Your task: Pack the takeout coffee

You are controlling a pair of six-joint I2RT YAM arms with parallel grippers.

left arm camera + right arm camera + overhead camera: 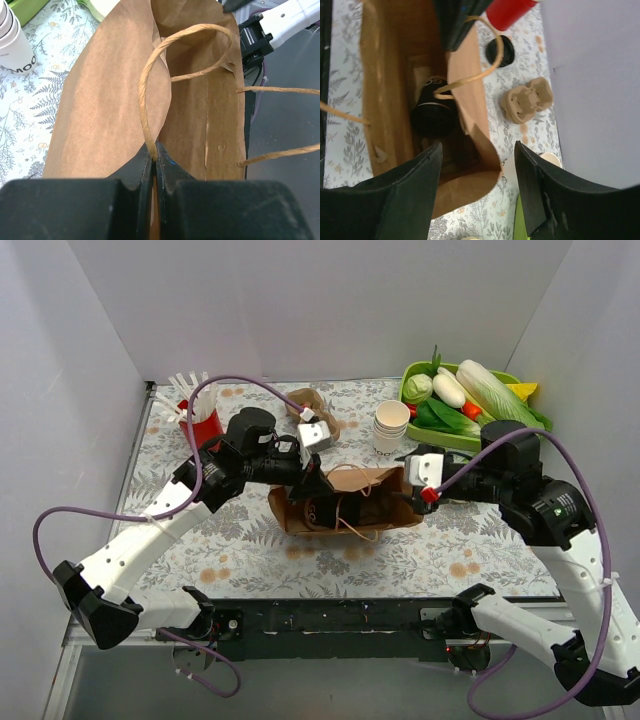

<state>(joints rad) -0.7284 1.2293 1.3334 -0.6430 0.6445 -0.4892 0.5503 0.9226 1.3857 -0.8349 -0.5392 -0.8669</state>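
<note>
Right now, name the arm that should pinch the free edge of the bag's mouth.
Right. The right fingers stand open astride the rim of the brown bag, so they probably only need to close. The left fingers are shut on the bag's handle, so that arm is occupied.

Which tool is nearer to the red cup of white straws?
Left. The left tool pinches the handle of the brown paper bag at its left end, nearer the red cup; the right tool straddles its right rim.
</note>
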